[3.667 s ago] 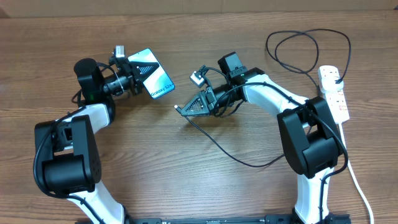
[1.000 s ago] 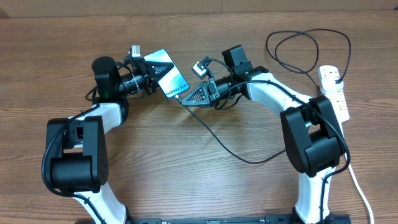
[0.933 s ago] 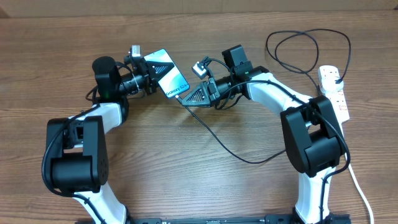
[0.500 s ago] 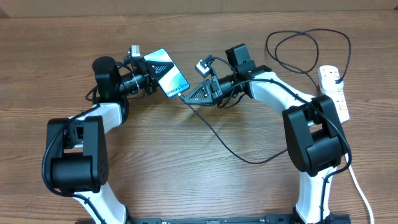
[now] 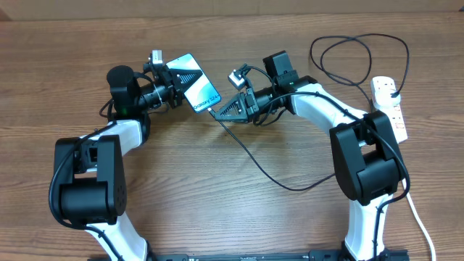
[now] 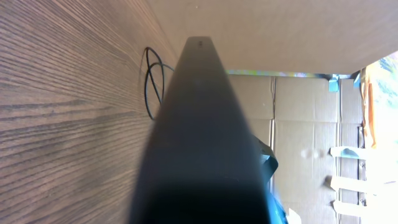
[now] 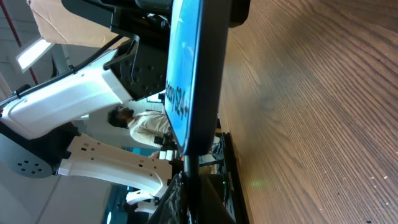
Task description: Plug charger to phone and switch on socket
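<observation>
Phone (image 5: pixel 194 90) is in the left tool (image 5: pixel 177 81), whose jaws are clamped together on its upper end, left of centre at the far part of the surface (image 5: pixel 217 217). From overhead its long axis runs diagonally, from upper left down to lower right. The blue screen shows to the camera, with the dark lettering near the lower end. That lower end points at the right tool (image 5: pixel 217 113), which sits just beside it.

The right tool is closed on the connector end of the charger (image 5: pixel 290 189). In the right wrist view the phone (image 7: pixel 183 74) is seen nearly edge-on, and its long axis runs up and down the picture. The thin connector (image 7: pixel 189 167) rises from between the dark fingers (image 7: pixel 186 202) to meet the phone's bottom edge. Whether the tip is fully seated in the port I cannot tell.

The left wrist view shows only the phone's dark edge (image 6: pixel 199 124) tapering away from the camera, with cardboard boxes (image 6: pixel 305 143) beyond.

From the right tool the black cable sags toward the near side of the surface, then passes under the right arm. It loops at the far right before reaching the socket (image 5: pixel 389 109). The socket lies at the right edge, long axis running near to far, and its white cord (image 5: pixel 417 217) trails toward the near side.
</observation>
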Robot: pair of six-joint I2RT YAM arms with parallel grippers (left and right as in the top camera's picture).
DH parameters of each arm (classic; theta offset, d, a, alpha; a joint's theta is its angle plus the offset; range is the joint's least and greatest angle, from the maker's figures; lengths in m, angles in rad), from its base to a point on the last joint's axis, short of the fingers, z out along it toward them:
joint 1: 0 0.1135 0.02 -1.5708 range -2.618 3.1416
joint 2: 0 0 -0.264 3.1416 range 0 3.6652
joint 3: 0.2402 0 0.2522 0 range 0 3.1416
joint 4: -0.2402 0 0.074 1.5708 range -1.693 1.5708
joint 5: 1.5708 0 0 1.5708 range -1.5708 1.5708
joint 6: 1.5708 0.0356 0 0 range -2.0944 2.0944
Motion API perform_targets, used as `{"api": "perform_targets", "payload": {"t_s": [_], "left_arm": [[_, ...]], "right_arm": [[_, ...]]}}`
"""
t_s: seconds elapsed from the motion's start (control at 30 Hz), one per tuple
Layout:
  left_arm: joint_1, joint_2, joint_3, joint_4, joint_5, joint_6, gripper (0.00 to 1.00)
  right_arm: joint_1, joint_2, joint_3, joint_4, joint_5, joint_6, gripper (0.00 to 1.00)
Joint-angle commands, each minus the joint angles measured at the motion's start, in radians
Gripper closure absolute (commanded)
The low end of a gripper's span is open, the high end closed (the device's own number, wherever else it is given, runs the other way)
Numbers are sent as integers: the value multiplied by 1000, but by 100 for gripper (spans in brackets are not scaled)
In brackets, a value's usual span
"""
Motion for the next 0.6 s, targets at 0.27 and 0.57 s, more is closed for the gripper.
{"api": "perform_targets", "payload": {"t_s": [0.27, 0.57], "left_arm": [[-1, 5, 26, 13, 11, 10, 96], [-1, 5, 26, 3, -2, 17, 96]], "right_arm": [[-6, 2, 26, 3, -25, 2, 96], [-6, 2, 26, 3, -28, 1, 96]]}}
